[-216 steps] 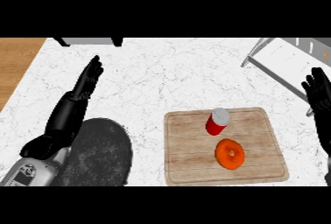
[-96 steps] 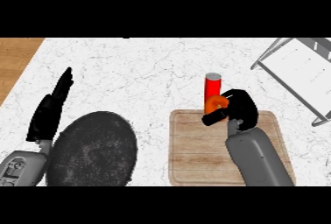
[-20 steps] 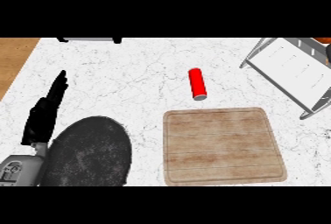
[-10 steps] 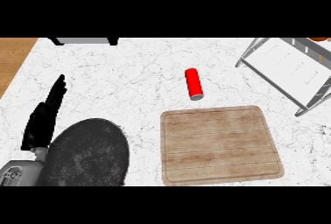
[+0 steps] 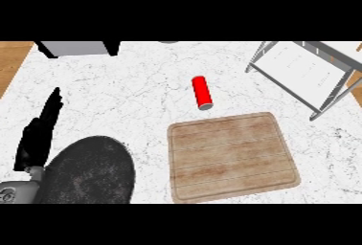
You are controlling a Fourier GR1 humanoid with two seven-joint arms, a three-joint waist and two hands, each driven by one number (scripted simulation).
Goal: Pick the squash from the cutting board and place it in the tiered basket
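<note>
The wooden cutting board (image 5: 231, 155) lies bare at the lower right of the counter. The tiered basket (image 5: 305, 72), a grey wire frame with a white shelf, stands at the upper right; a sliver of orange (image 5: 358, 47) shows at the right edge above it, too small to identify. No squash is clearly in view. My left hand (image 5: 40, 131) rests open at the left, fingers straight and pointing up, holding nothing. My right hand is out of view.
A red can (image 5: 202, 92) lies on its side just beyond the board's far edge. A dark round pan (image 5: 88, 172) sits at the lower left beside my left forearm. A grey box (image 5: 78, 47) stands at the counter's far left edge.
The squash is gone from the board and my right hand has left the view. The red can, once upright on the board, now lies on the counter. The view has shifted slightly.
</note>
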